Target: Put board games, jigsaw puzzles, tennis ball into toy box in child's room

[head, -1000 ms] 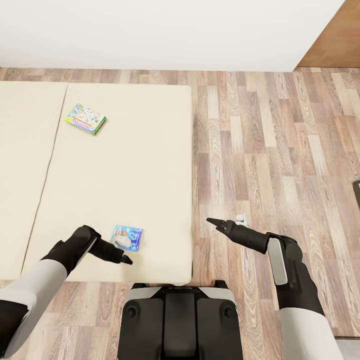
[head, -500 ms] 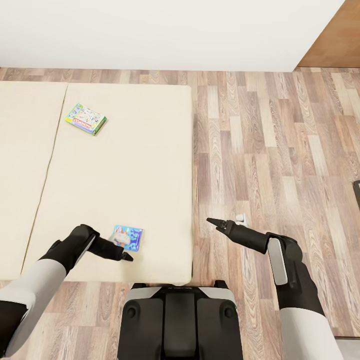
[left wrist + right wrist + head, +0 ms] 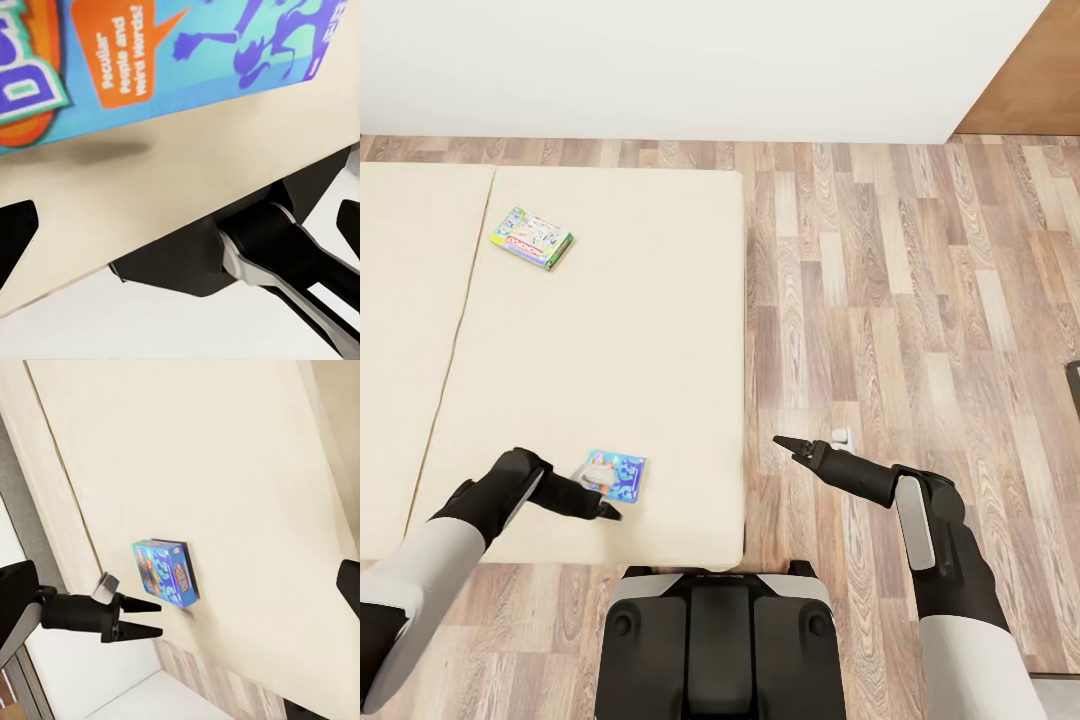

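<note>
Two board games: one blue, one green-edged; possibly others unseen.

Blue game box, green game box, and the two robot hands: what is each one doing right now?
blue game box: lying flat near the bed's foot edge, not gripped.
green-edged game box: lying flat farther up the bed, untouched.
left gripper: open, fingertips right beside the blue game box, not closed on it.
right gripper: out over the wooden floor, holding nothing; open or shut is hard to tell.
</note>
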You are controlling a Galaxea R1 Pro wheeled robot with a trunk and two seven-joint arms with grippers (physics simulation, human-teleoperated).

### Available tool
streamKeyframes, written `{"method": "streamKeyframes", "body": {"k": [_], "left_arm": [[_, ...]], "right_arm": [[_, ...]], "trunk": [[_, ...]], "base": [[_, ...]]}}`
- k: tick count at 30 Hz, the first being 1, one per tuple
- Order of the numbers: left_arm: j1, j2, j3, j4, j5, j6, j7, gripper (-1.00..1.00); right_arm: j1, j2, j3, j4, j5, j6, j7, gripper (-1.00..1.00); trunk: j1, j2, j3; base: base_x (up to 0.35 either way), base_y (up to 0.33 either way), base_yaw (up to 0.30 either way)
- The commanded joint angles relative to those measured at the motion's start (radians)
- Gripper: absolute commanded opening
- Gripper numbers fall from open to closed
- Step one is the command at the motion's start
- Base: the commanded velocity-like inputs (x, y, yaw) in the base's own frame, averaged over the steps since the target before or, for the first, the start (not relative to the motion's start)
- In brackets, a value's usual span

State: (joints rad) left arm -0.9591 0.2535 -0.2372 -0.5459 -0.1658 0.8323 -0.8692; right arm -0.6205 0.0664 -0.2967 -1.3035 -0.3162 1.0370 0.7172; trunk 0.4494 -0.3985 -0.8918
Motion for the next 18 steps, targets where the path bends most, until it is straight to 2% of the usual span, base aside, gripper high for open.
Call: {"method": "streamKeyframes", "body": {"k": [1,11,18], "left_arm": [[0.0,0.001,-0.002,-0.002,-0.01,0.001,-0.009,1.0],[-0.001,0.012,0.074,-0.033,-0.011,0.005,-0.01,1.0],[-0.001,0.015,0.097,-0.054,-0.012,0.01,-0.01,1.0]], "right_arm": [[-0.001,0.001,-0.003,0.0,0.006,0.005,0.008,1.0],[-0.001,0.002,-0.003,0.0,0.006,0.005,0.008,1.0],[-0.001,0.005,-0.002,0.0,0.006,0.005,0.007,1.0]], "trunk": [[0.001,-0.002,-0.001],[0.001,-0.002,-0.001],[0.001,-0.002,-0.001]], "base": [[0.0,0.0,0.0],[0.0,0.0,0.0],[0.0,0.0,0.0]]}}
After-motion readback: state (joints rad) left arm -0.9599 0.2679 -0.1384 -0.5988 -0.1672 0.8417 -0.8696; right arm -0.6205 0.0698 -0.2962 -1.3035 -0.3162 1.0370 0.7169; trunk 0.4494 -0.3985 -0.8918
